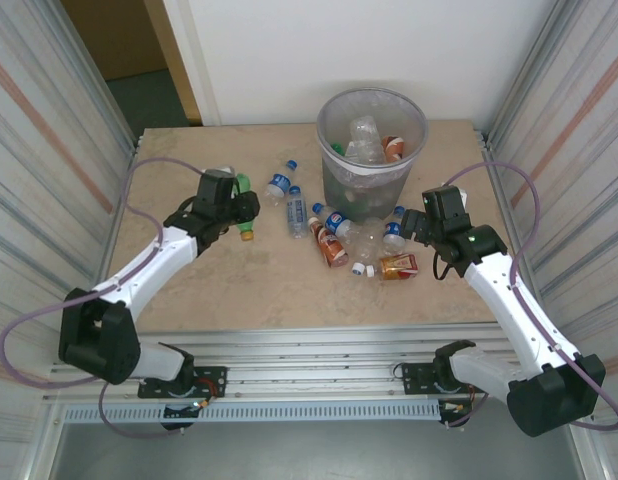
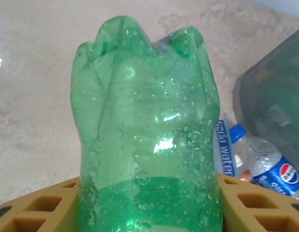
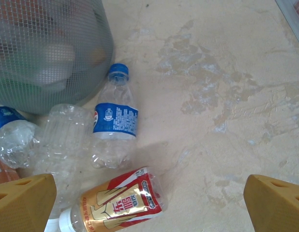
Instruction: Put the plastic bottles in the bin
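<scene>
Partway thru, prob not even half. Bin (image 1: 334,190) at the far middle of the table (image 1: 219,290), w/ a few bottles (image 1: 365,140) already inside: clear ones, an orange-label one, maybe a green one too. Hard to count thru the liner tbh.

Leaves a bunch loose on the table, all crowded round the near foot of the bin:
- a couple w/ blue labels off to its left
- an orange-brown bottle (image 1: 332,250) in front
- a blue-label bottle (image 3: 114,128) w/ blue cap, just beside the bin wall
- a clear crushed one touching that
- a red-gold bottle (image 3: 118,203) on its side, nearest the R arm

Counting abt seven or eight out there, so most of the work left.

L pincer (image 2: 149,205): pressed in on a green bottle (image 2: 147,135), fingers (image 2: 43,210) either side of its lower body, lobed base pointing away from the cam. Seemingly lifted off the table, left of the bin and not over the rim yet. Needs carrying across and dropping in.

R pincer (image 3: 149,198): spread wide, nothing in it, touching nothing. Hovering just beyond and to the right of the red-gold bottle on the bin's near-right side, looks lined up for that one next.
</scene>
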